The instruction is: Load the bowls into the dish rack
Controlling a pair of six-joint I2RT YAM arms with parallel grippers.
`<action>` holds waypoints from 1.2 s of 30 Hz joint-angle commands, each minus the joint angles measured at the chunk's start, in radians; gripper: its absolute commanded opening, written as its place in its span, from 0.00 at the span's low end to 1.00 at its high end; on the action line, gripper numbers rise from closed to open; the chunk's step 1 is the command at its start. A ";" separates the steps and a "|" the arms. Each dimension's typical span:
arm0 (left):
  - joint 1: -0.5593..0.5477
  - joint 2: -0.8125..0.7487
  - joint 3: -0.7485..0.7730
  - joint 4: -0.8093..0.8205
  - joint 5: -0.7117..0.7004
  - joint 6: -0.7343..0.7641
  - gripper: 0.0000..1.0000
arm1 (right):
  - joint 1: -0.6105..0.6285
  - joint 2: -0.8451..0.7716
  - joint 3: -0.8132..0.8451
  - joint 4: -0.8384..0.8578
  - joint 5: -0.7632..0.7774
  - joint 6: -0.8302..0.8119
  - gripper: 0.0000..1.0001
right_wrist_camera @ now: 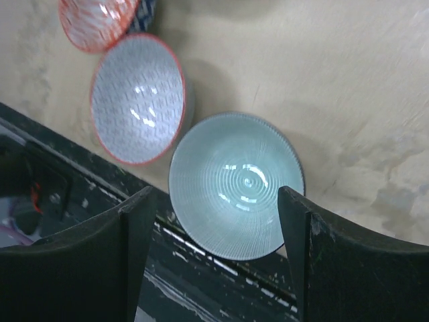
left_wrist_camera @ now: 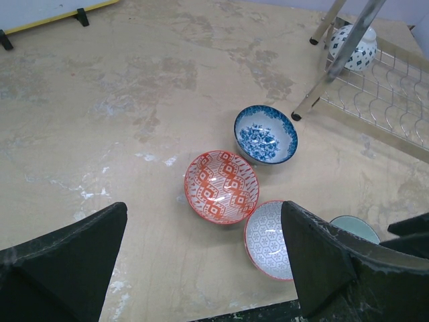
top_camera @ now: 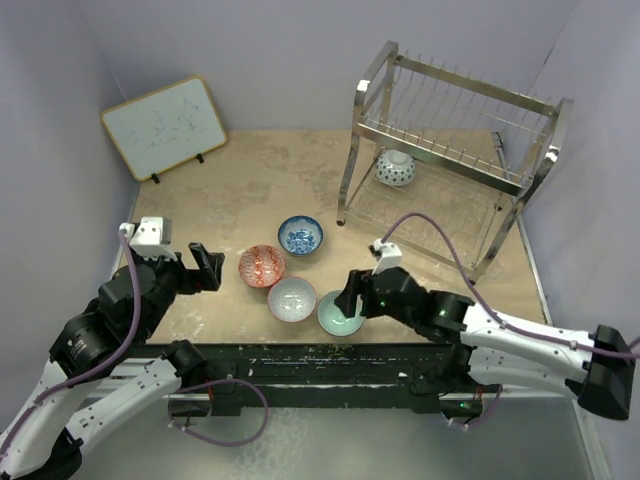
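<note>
Bowl of mint green [right_wrist_camera: 234, 182] sits under the spread right hand [right_wrist_camera: 216, 204]

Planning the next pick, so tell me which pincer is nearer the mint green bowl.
Right. The right pincer is open just above the mint green bowl, a finger on either side. The left pincer, also open, sits farther off, beyond the red bowl.

Left hand [top_camera: 209, 266] and right hand [top_camera: 350, 298] both spread wide, angled inward and downward
</note>
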 commanded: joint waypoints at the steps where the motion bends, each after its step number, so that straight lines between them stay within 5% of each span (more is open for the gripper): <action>1: -0.004 0.010 0.028 0.012 -0.018 -0.021 0.99 | 0.183 0.128 0.103 -0.090 0.175 0.092 0.75; 7: -0.004 0.005 0.047 -0.011 -0.018 -0.026 0.99 | 0.347 0.336 0.205 -0.130 0.263 0.165 0.76; 21: -0.004 -0.031 0.043 -0.040 -0.021 -0.037 0.99 | 0.356 0.542 0.291 -0.138 0.290 0.120 0.62; 31: -0.004 -0.034 0.051 -0.045 -0.021 -0.030 0.99 | 0.356 0.596 0.289 -0.142 0.277 0.129 0.43; 36: -0.004 -0.043 0.050 -0.050 -0.024 -0.032 0.99 | 0.357 0.569 0.288 -0.162 0.288 0.147 0.15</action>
